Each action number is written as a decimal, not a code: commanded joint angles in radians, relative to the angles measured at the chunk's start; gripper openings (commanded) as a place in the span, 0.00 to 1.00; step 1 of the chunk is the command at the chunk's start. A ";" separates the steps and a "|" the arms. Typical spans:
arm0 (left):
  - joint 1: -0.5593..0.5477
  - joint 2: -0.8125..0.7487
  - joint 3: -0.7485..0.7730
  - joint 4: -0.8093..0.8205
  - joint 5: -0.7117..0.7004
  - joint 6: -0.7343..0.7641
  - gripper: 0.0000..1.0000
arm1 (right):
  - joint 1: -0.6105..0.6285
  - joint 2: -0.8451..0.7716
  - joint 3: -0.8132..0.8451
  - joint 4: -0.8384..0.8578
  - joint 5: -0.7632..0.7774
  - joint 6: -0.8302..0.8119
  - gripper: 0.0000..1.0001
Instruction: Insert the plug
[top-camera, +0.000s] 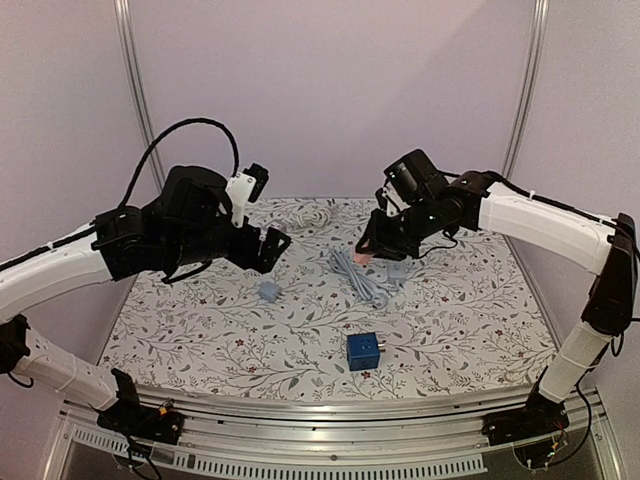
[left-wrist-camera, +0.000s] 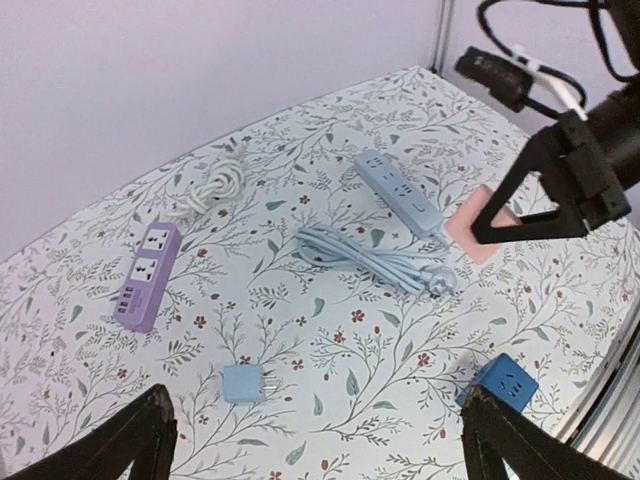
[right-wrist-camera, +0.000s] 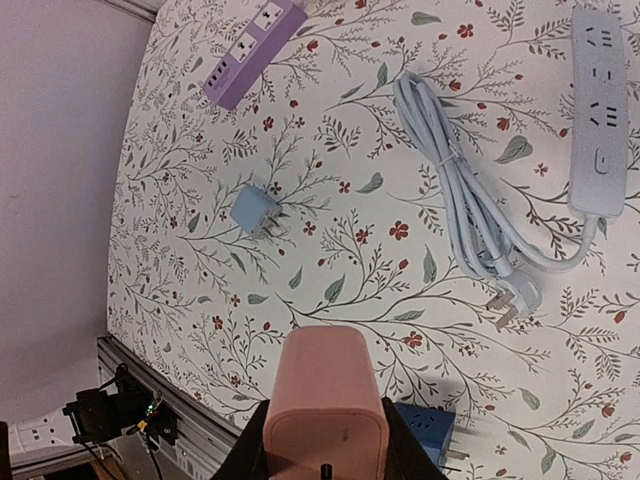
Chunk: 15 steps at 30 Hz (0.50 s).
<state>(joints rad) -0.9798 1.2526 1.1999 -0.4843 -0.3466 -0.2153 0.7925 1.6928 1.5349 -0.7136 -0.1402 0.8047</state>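
Over desk (top-camera: 200, 330) middle, right hand (top-camera: 366, 248) clamping pink plug (right-wrist-camera: 327, 400); strip (right-wrist-camera: 598, 110) lying just ahead-right, long axis pointing away. Left hand (left-wrist-camera: 320, 445) hanging farther off, fingers apart.

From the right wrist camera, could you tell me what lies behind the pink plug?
A blue socket cube peeks out to the right of the pink plug, on the flowered tablecloth. The cube's left part is covered and cannot be seen.

pink plug (right-wrist-camera: 325, 400): smooth matt plastic | table cover (top-camera: 200, 340): printed, perhaps cloth | front rail (top-camera: 320, 455): ribbed metal
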 joint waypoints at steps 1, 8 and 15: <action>0.083 0.022 -0.023 0.025 -0.053 -0.168 1.00 | -0.010 -0.068 0.043 0.008 0.131 0.003 0.00; 0.100 0.048 0.030 0.018 -0.025 -0.224 0.99 | -0.063 -0.006 0.187 0.028 0.265 -0.172 0.00; 0.124 0.065 0.086 -0.085 -0.020 -0.164 0.99 | -0.199 0.032 0.254 0.028 0.110 -0.239 0.00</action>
<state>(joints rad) -0.8791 1.3052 1.2293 -0.5014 -0.3695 -0.4042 0.6727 1.6745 1.7252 -0.6685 0.0422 0.6247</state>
